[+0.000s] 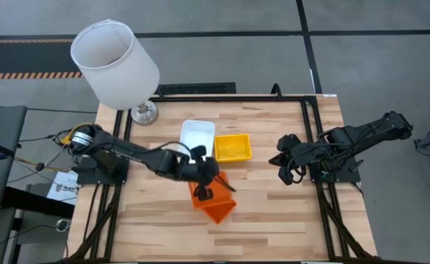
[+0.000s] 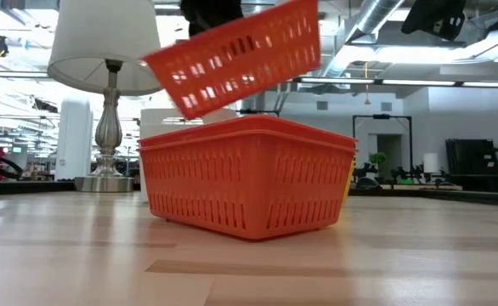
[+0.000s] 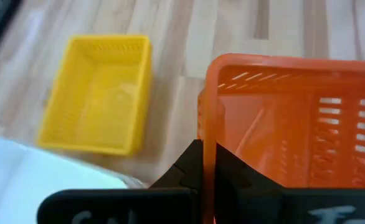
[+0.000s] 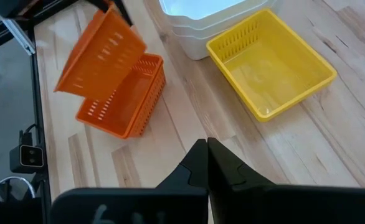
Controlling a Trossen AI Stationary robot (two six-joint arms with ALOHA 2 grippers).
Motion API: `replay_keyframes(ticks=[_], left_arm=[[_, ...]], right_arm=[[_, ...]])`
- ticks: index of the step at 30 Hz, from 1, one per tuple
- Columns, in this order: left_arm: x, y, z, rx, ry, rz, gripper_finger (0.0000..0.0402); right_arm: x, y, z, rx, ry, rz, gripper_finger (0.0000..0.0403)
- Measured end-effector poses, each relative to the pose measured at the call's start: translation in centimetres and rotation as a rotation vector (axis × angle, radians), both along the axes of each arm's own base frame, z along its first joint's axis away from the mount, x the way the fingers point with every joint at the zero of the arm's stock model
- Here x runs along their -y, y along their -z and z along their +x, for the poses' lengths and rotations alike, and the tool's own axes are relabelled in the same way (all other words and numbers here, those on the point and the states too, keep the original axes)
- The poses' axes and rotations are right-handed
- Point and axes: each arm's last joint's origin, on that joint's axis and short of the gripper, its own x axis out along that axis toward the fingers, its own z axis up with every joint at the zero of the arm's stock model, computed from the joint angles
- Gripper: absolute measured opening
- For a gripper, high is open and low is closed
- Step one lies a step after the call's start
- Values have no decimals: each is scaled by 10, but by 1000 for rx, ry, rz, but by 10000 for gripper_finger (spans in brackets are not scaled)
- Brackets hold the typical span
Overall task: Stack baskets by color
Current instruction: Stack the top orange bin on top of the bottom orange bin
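Lamp stands at upper left of the high view, on the desk's far corner, not mine to touch. My left tool sits mid-frame, clamped tight on one wall of an orange basket; in the low view that basket hangs tilted at top centre, clear above the orange stack that rests on the desk at centre. Can't tell how many orange baskets are nested there, at least one. Handling guess: thin perforated plastic, very light, walls flex a little, smooth so it can slip or swing in a one-wall pinch, which fits the tilt. Best hold is the rim at the middle of a side, fingers one inside and one outside the wall, as I have it; the left wrist view shows my fingers straddling the orange wall at bottom centre. It should drop in and nest easily if levelled first; a cocked corner will likely catch on the lower rim. Just left of centre in the high view: white baskets nested, looks like more than one by the right wrist view, and touching or just beside them the yellow basket, empty, count in it unclear. Right of centre in the high view my right tool waits with fingers closed on nothing, well apart from the baskets.
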Motion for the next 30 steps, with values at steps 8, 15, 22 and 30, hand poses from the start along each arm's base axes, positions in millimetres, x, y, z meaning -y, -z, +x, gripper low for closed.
replay_keyframes(ticks=[8,15,22,30], left_arm=[[-24,0,6,-65,290,138,0],[-32,0,8,-67,597,175,0],[-27,-6,18,81,732,144,0],[-14,2,21,93,841,95,0]], right_arm=[[0,-1,1,15,14,14,12],[0,-2,2,28,42,17,12],[1,-2,2,28,44,15,12],[1,-2,1,27,37,8,12]])
